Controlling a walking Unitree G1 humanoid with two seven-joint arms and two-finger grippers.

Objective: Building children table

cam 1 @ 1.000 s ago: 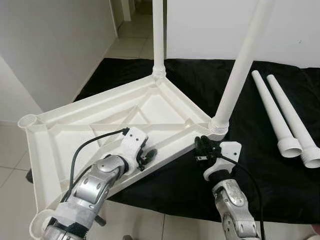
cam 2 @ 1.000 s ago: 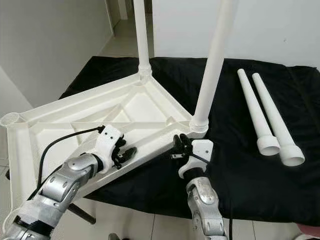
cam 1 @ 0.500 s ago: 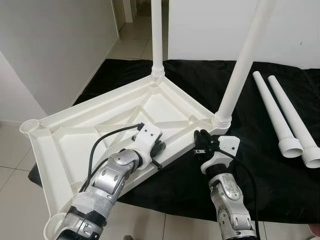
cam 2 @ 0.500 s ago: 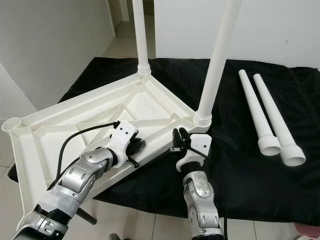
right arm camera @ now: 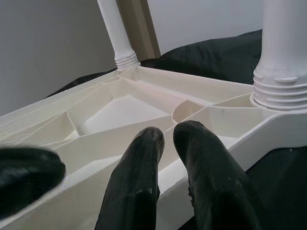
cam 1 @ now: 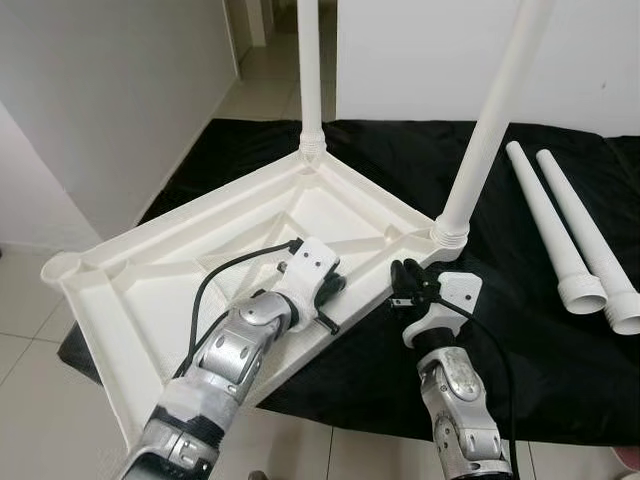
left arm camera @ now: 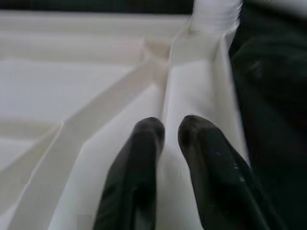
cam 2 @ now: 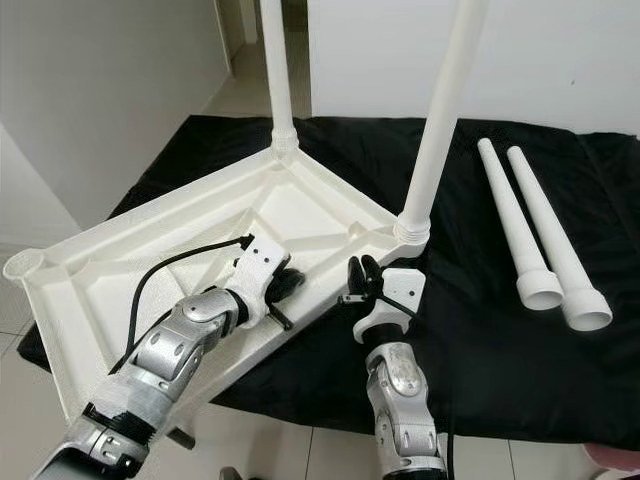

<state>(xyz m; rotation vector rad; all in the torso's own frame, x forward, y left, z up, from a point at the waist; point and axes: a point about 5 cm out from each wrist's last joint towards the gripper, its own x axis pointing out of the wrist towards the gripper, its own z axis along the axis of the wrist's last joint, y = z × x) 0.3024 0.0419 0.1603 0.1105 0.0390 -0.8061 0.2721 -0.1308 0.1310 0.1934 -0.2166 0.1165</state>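
A: Tabletop [cam 1: 200,270], white plastic, lies upside down, ribbed underside up. Where is each tool?

B: Left tool [cam 1: 325,293]: at the near long rim of the tabletop, its two black fingers [left arm camera: 144,143] close together with only a narrow gap, resting against a raised rib just inside the rim; whether they pinch the rib cannot be told. Right tool [cam 1: 405,282]: just beside the near right corner of the tabletop, fingers [right arm camera: 192,139] likewise nearly together, holding nothing, poised at the outer edge of the rim below the corner socket.

A: And outward from the tools?

B: Near leg [cam 1: 490,120], a white tube, stands upright in the threaded socket at the corner next to the right tool. Far leg [cam 1: 309,70] stands upright in the socket at the far corner. Empty socket [cam 1: 60,266] is at the left corner. The tabletop rests tilted on a black cloth [cam 1: 520,330], its left part overhanging the tiled floor [cam 1: 30,380].

A: Other parts?

B: Two loose legs [cam 1: 565,235] lie side by side on the cloth, well to the right of the tabletop, wide ends toward the robot. A white wall [cam 1: 110,100] rises at left.
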